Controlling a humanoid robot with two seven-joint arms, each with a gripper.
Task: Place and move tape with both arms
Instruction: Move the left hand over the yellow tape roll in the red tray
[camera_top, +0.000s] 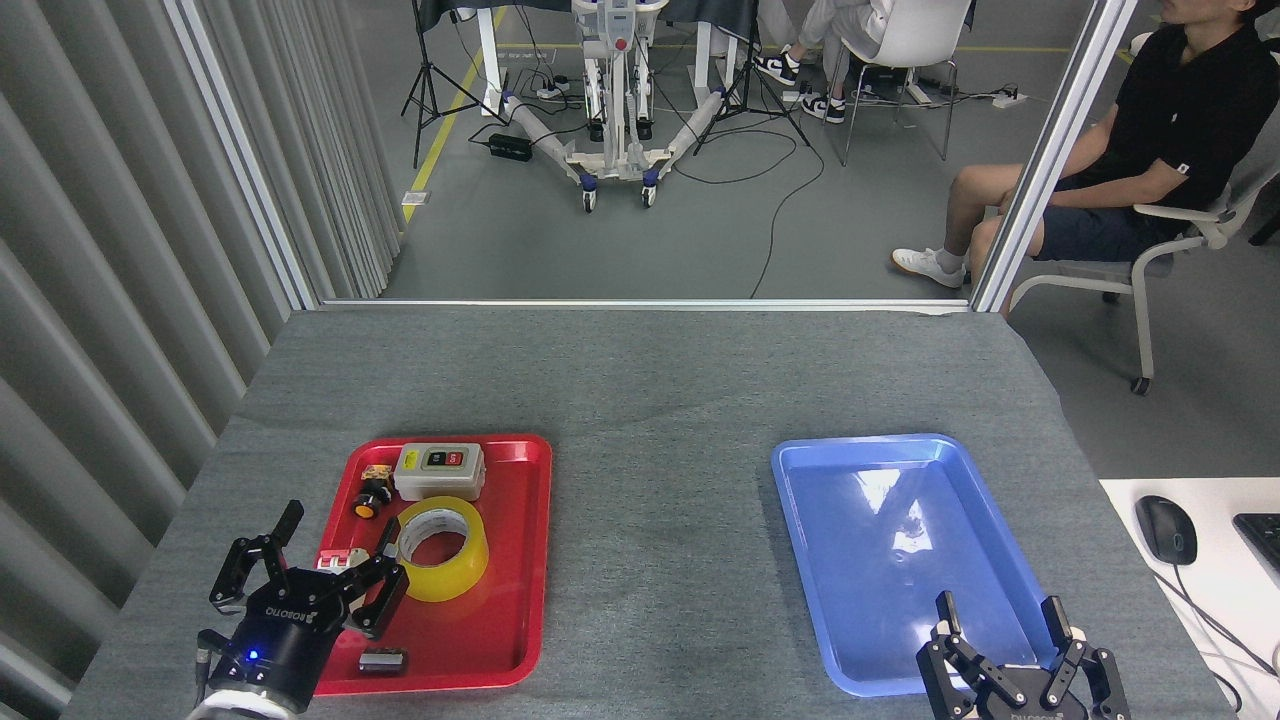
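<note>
Tape (443, 549) lies flat, hole upward, in red tray (520, 560), below switch box (439, 471) | left gripper (318, 572) fingers spread, grasping nothing, one finger just beside roll's left edge; roll lies up and right of it | right gripper (1010, 640) spread, empty, over blue tray (800, 500), well apart | left arm nearer.

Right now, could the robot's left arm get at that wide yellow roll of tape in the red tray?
Probably yes: the left gripper is open beside the yellow tape roll, with nothing between them.
</note>
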